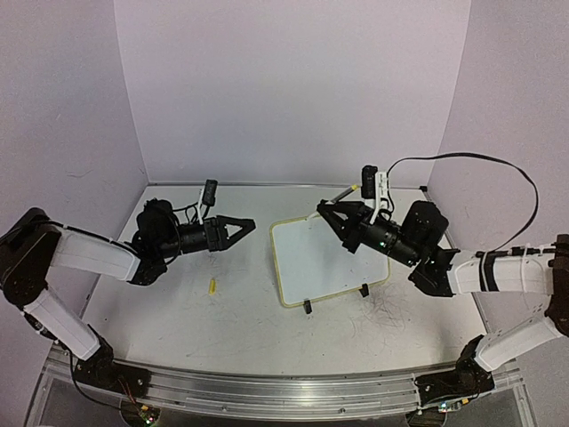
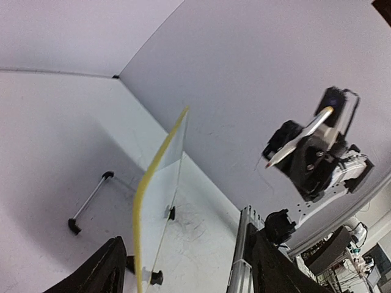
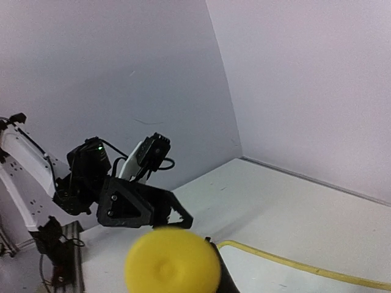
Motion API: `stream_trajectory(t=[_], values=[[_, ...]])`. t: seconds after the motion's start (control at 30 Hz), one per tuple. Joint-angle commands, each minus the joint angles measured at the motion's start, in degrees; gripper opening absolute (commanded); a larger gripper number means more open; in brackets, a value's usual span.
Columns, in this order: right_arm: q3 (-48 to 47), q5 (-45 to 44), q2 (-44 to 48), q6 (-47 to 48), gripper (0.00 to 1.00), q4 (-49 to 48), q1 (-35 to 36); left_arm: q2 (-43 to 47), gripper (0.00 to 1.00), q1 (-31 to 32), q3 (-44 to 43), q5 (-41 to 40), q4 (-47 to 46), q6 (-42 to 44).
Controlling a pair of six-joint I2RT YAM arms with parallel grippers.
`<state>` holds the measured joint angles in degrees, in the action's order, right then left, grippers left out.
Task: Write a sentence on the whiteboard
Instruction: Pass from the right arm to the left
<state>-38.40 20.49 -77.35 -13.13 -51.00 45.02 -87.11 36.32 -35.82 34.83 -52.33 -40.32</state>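
Whiteboard (image 1: 324, 258) lies blank mid-table from above, so writing seems not yet begun; left gripper (image 1: 242, 236) gapes empty beside it. Left wrist: right gripper (image 2: 292, 152) clenches marker (image 2: 311, 125). Right wrist: only its yellow butt shows. Next move, likely: lower the tip squarely onto the surface.

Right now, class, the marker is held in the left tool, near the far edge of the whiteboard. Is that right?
No. The marker is held in the right tool, not the left, near the far edge of the whiteboard. The left tool is open and empty. The top external view shows it.
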Motion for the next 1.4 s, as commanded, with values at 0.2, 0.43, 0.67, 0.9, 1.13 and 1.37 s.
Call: stream_trajectory(t=[0.2, 0.43, 0.67, 0.9, 1.13, 1.37], values=[[-5.45, 17.83, -5.02, -22.4, 0.0, -7.27, 0.41, 2.28, 0.73, 9.27, -11.96, 7.1, 2.35, 0.42], [-4.32, 18.92, -6.21, -27.64, 0.0, -13.04, 0.41, -0.77, 0.63, 12.5, -14.54, 8.94, 2.32, 0.69], [-2.95, 18.05, -5.43, -29.58, 0.0, -15.44, 0.44, -1.72, 0.53, 13.23, -15.04, 9.29, 2.32, 0.19], [-2.94, 19.11, -6.04, -29.13, 0.0, -15.35, 0.83, -2.06, 0.37, 13.42, -16.05, 8.67, 2.31, 0.08], [-2.49, 18.56, -5.53, -28.17, 0.0, -14.18, 1.1, -2.72, 0.16, 13.6, -16.71, 9.0, 2.32, -0.35], [-4.25, 20.93, -5.49, -29.85, 0.07, -8.21, 0.23, -3.25, 0.0, 13.52, -16.4, 8.52, 4.56, -1.13]])
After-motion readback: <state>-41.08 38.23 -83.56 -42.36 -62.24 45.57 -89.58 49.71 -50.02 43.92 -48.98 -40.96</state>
